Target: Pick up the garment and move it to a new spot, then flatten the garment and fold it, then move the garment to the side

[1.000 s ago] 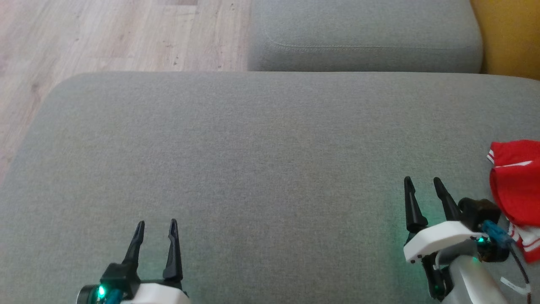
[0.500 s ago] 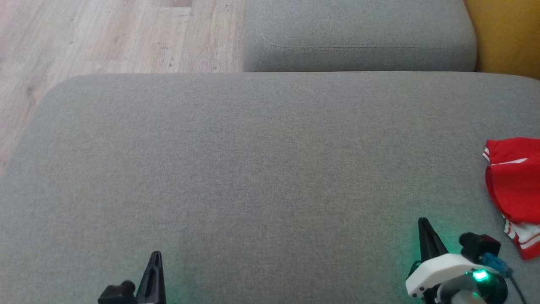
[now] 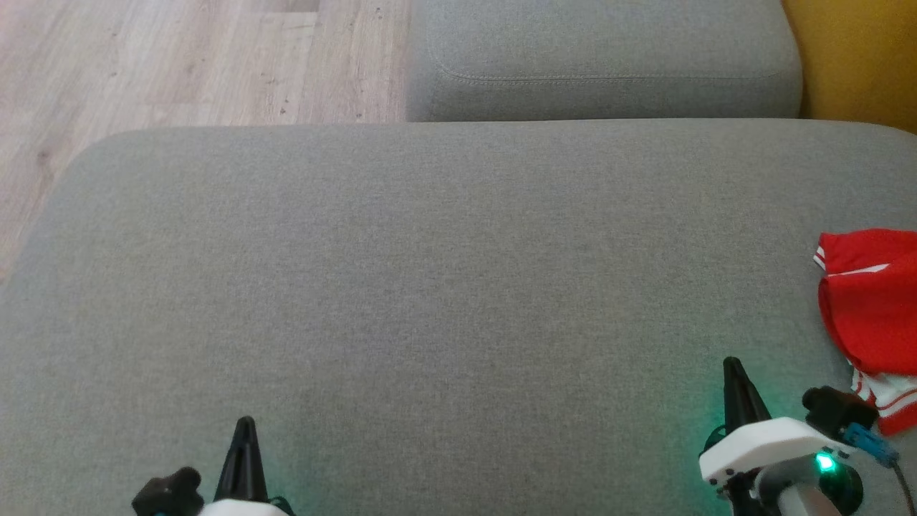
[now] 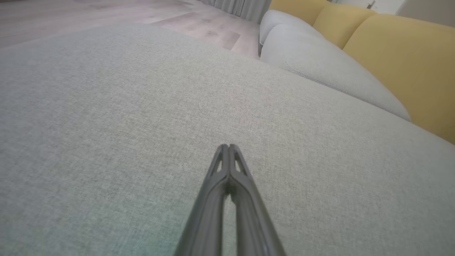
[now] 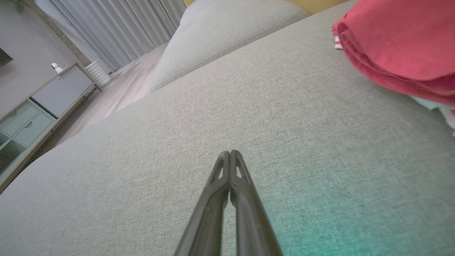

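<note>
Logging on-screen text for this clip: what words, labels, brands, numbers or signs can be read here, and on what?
No readable text. The red garment shows white stripes but no lettering on the part in view; the grey sofa cushion, left hand and right hand bear no legible marks.

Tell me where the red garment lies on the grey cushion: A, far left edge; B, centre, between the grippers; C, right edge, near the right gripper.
C: the red garment lies at the right edge of the grey cushion, just right of the right gripper.
</note>
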